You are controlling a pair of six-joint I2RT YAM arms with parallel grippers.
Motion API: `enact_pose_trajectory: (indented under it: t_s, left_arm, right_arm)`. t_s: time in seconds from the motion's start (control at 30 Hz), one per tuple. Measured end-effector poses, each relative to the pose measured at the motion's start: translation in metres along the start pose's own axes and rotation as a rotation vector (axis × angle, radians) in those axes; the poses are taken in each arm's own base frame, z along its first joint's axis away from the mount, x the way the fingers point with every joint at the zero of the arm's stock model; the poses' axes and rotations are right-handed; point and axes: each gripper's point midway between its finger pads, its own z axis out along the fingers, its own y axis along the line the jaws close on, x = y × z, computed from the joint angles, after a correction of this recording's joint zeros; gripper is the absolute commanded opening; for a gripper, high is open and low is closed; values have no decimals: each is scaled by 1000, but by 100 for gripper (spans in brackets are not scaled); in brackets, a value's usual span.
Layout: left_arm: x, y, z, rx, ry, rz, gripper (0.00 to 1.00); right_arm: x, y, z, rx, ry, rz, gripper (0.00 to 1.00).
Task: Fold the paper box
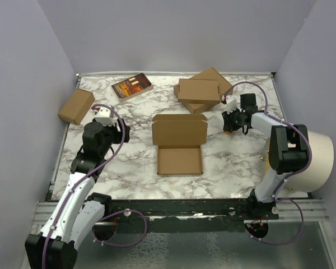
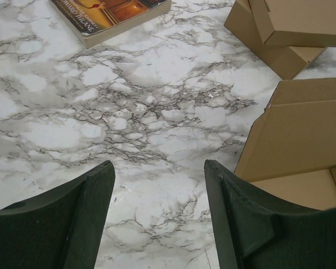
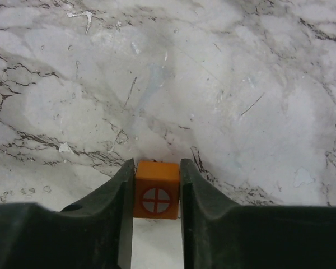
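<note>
— Found the paper box [image 1: 179,145]?
— Found it at the middle of the desk [image 1: 129,168], lying open: shallow tray toward the near edge, lid panel on the far side.
— Checked the left jaws?
— Saw them spread wide above bare marble, holding nothing, between the small carton [image 1: 76,106] by the left edge and the box.
— And the right jaws?
— Caught them pinching a small orange cube [image 3: 155,193], a white crossed circle on its face, low over the desk toward the right edge. Could not tell whether the cube rested on the marble.
— Noticed anything else?
— Counted two folded boxes [image 1: 200,92] stacked near the far edge, just beyond the lid panel and apart from it; spotted a book [image 1: 132,86] toward the far left corner, and a big white roll [image 1: 313,159] beyond the right edge.
</note>
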Motion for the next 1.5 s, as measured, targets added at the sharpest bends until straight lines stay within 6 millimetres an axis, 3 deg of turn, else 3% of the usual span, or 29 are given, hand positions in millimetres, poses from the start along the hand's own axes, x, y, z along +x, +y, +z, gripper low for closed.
enact_pose_trajectory:
  t_s: [0.07,0.23,0.4,0.53,0.67,0.73,0.9,0.93,1.13,1.23,1.33,1.4,1.5]
  left_arm:
    - [0,0,0,0,0,0,68]
    - [-1,1,0,-6,-3,0,67]
    - [-2,2,-1,-14,-8,1,68]
    - [-2,3,-1,-15,-10,2,68]
    - [-2,3,-1,-16,-11,2,67]
    - [-3,4,-1,-19,-11,1,68]
    - [-3,5,-1,-21,-12,0,68]
    - [-3,5,-1,-22,-12,0,68]
    - [-3,6,-1,-27,-13,-1,68]
    - [-3,7,-1,-29,-13,-2,68]
    - [-3,9,-1,-33,-14,-4,68]
    - [-3,9,-1,-34,-14,-4,68]
    - [-3,9,-1,-34,-12,-5,68]
  right_arm:
    - [-1,-1,-1,1,6,-2,10]
    - [-7,-2,-7,0,9,-19,6]
    - [-31,15,-41,-68,-76,-129,6]
    - [-72,58,-100,-220,-306,-336,7]
    - [-86,114,-133,-425,-463,-531,8]
    - [-83,142,-130,-511,-481,-600,8]
    - [-47,249,-101,-794,-387,-779,10]
    - [-41,260,-94,-820,-363,-799,11]
    - [-21,287,-60,-805,-242,-864,14]
    - [-17,298,-47,-777,-209,-885,22]
    - [-11,303,-35,-750,-172,-891,40]
    - [-5,304,-24,-722,-133,-887,62]
    - [-4,301,-19,-692,-103,-851,74]
